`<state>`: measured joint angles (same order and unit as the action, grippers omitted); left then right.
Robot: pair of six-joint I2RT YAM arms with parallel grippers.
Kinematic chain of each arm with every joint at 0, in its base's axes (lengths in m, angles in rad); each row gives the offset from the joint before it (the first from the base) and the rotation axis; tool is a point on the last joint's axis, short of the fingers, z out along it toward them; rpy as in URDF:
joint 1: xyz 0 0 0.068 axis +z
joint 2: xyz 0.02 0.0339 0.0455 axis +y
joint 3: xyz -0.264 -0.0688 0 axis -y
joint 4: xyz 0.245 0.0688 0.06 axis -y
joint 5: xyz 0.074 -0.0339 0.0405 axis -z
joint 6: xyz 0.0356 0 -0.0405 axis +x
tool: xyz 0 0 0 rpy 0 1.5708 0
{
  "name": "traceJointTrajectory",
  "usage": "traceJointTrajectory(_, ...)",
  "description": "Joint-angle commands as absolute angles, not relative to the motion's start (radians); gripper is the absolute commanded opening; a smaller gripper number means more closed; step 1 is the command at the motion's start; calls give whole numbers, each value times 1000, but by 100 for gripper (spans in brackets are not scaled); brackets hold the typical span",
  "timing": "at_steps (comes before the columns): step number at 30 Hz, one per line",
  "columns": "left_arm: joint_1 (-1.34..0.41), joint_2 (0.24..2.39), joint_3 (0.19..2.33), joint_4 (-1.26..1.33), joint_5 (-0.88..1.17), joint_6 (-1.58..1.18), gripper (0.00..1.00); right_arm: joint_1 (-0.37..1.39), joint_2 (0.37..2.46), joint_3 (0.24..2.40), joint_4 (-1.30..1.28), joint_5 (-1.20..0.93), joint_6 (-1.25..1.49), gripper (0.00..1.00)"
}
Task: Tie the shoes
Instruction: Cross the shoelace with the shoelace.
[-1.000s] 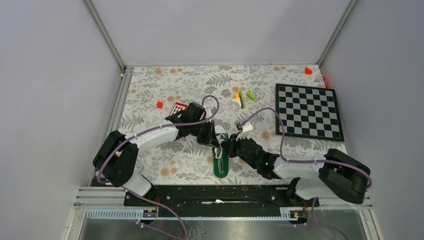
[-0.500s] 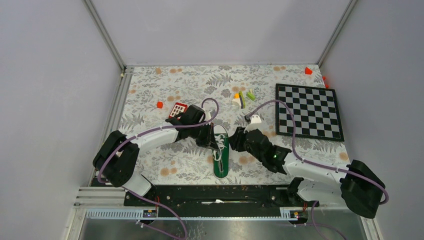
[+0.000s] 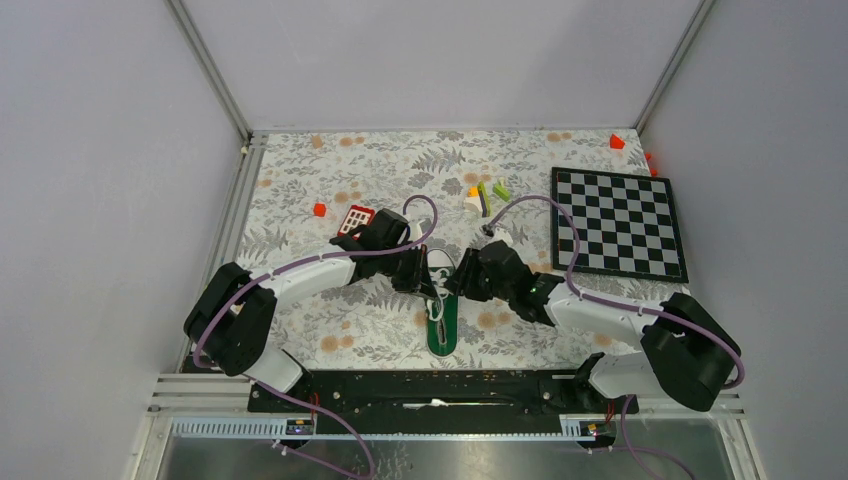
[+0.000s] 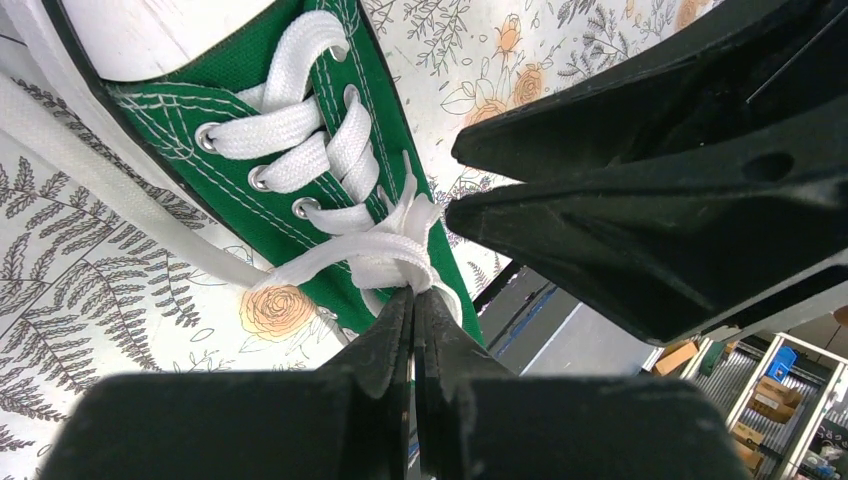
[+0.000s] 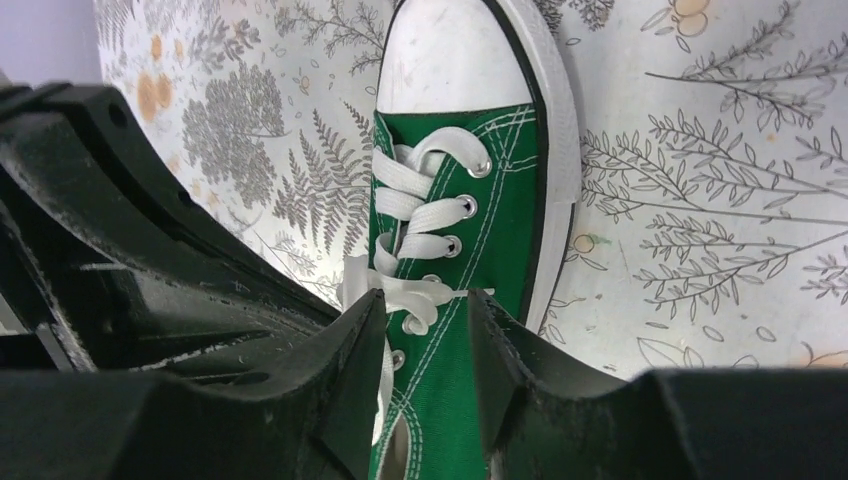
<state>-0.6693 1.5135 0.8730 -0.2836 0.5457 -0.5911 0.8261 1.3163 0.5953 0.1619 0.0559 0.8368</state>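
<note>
The left gripper (image 4: 412, 297) has its two fingertips pressed together on the white laces (image 4: 345, 250) of the sneaker (image 4: 175, 120), pinching a strand right at the crossing above the eyelets. The right gripper (image 5: 424, 318) faces it from the other side with its jaws apart. They straddle the tongue and a loose strand, and grip nothing.

In the top view both grippers meet over the sneaker (image 3: 440, 335), left gripper (image 3: 426, 284) from the left and right gripper (image 3: 455, 283) from the right. The sneaker lies on the floral tablecloth (image 3: 380, 170) in the near middle of the table. Its heel is toward the arm bases and its white toe cap points away.

Just past the left arm sits a red-and-white block (image 3: 354, 217), with a small red piece (image 3: 319, 209) beside it. Farther back in the middle is a cluster of small coloured blocks (image 3: 486, 196). A chessboard (image 3: 618, 222) lies to the right, and another red piece (image 3: 616, 141) sits in the far right corner.
</note>
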Motion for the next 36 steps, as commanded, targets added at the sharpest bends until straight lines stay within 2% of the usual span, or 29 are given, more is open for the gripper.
traceJointTrajectory(1, -673, 1482, 877, -259, 572, -561, 0, 791, 1305, 577, 175, 45, 1046, 42)
traceJointTrajectory(11, -673, 1479, 872, -249, 581, -561, 0, 736, 1280, 485, 156, 3, 1310, 37)
traceJointTrajectory(22, -673, 1475, 865, -246, 585, -563, 0, 717, 1431, 430, 431, -158, 1510, 38)
traceJointTrajectory(31, -674, 1471, 862, -247, 589, -561, 0, 708, 1432, 361, 535, -145, 1584, 36)
traceJointTrajectory(36, -673, 1473, 862, -242, 589, -562, 0, 708, 1376, 359, 488, -132, 1573, 35)
